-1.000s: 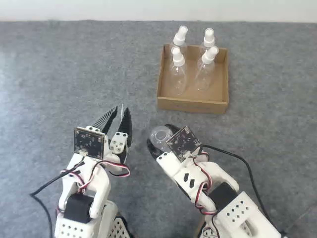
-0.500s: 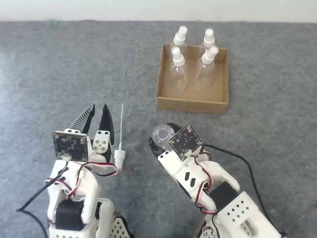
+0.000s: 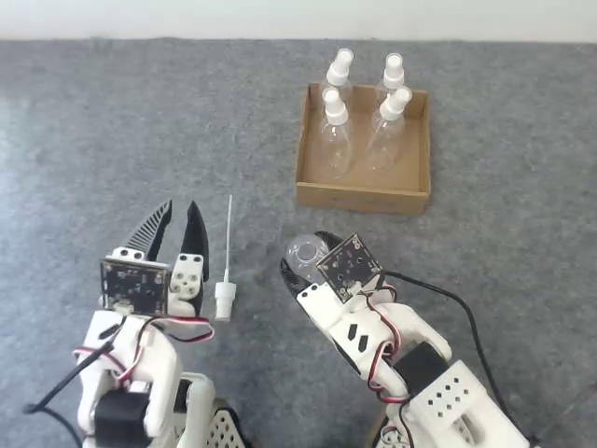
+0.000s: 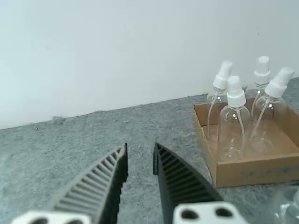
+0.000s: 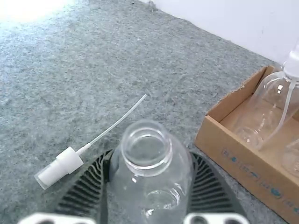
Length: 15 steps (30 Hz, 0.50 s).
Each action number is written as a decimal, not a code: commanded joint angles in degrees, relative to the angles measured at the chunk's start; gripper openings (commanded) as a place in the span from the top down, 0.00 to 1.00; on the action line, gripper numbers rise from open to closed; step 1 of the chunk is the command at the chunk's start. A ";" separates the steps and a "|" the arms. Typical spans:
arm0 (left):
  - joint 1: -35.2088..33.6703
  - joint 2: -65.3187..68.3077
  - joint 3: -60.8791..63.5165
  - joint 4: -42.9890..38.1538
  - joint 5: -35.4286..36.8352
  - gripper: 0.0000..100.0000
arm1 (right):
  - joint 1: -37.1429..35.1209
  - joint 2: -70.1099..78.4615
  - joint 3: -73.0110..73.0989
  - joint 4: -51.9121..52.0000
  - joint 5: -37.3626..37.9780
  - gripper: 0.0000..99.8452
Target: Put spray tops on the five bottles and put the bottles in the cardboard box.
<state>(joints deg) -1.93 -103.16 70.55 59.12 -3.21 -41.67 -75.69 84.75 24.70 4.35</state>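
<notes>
Packing work on the grey felt-covered counter (image 3: 112, 121) is judged to be four-fifths done. Four clear plastic bottles fitted with white spray tops (image 3: 333, 140) are seen standing inside the brown cardboard box (image 3: 362, 198), which is set at about one o'clock on the counter as viewed from above.

The fifth clear plastic bottle (image 5: 148, 158), its neck open and uncapped, is clamped between the ribbed black fingers of the right end effector (image 3: 298, 259), at about seven o'clock from the box and well apart from it. The bottle's mouth is turned upward.

The last white spray top with a long thin dip tube (image 3: 225, 297) is shown lying flat on the counter at nine o'clock from the held bottle, with its tube pointed toward twelve o'clock. It is touched by nothing.

The left end effector (image 3: 180, 207) is pictured just beside that dip tube, at nine o'clock from it. Its jaws are parted by a narrow gap, and nothing is held or touched by them. In the left wrist view, only grey counter is seen between the ribbed fingers (image 4: 105, 179).

By this evidence, three steps are left to be done. The loose spray top has to be picked up, its tube has to be fed into the open neck and the head seated, and the finished bottle has to be set in the box with the other four. How much room is left in the box cannot be told.
</notes>
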 commanded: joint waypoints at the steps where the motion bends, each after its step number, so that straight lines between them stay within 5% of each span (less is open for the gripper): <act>1: -0.18 -0.53 -4.00 3.78 -3.16 0.92 | 0.84 -1.01 -0.88 -0.57 0.88 0.93; 15: -0.26 3.43 -6.90 8.35 -4.92 0.92 | 3.38 -1.01 -0.97 -1.01 0.88 0.93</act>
<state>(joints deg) -2.02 -103.16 67.74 67.03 -7.43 -39.30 -75.69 84.75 24.70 4.35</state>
